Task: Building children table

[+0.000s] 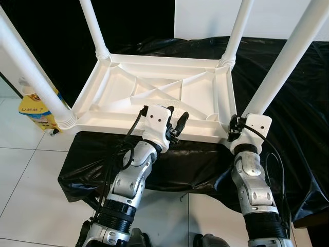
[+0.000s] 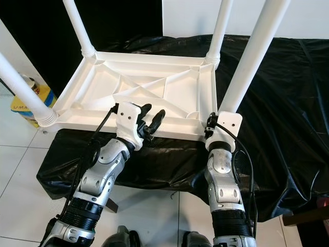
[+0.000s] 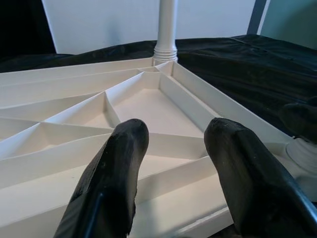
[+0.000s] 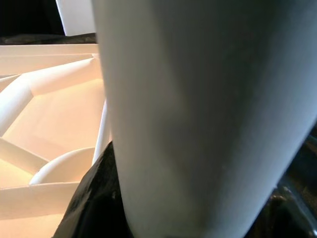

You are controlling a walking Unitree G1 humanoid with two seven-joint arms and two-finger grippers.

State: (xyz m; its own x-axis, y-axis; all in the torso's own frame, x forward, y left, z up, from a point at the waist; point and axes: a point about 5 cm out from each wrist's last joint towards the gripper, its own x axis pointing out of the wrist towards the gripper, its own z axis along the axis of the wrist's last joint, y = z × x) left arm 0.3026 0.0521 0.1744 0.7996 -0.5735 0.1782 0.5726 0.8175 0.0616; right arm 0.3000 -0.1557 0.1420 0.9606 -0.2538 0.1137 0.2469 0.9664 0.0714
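My left gripper (image 1: 180, 125) hovers with fingers apart over the near rim of the upturned table top (image 1: 154, 92) on the black-draped counter (image 1: 303, 103). My right gripper (image 1: 235, 127) seems clamped on the near-right leg (image 1: 282, 62), though its fingers are mostly hidden. The plastic looks light, stiff and slick; I'd grip legs low.

A white plastic children's table (image 1: 154, 95) lies upside down on a surface draped in black sheeting (image 1: 303, 103), its ribbed underside facing up, with diagonal braces crossing the rectangular frame. Four round white legs stand up from its corners: the far left leg (image 1: 92, 25), the far right leg (image 1: 239, 31), the near left leg (image 1: 31, 72) and the near right leg (image 1: 285, 62). Each leg sits in a ringed socket at its corner, and the near ones lean outward towards the camera.
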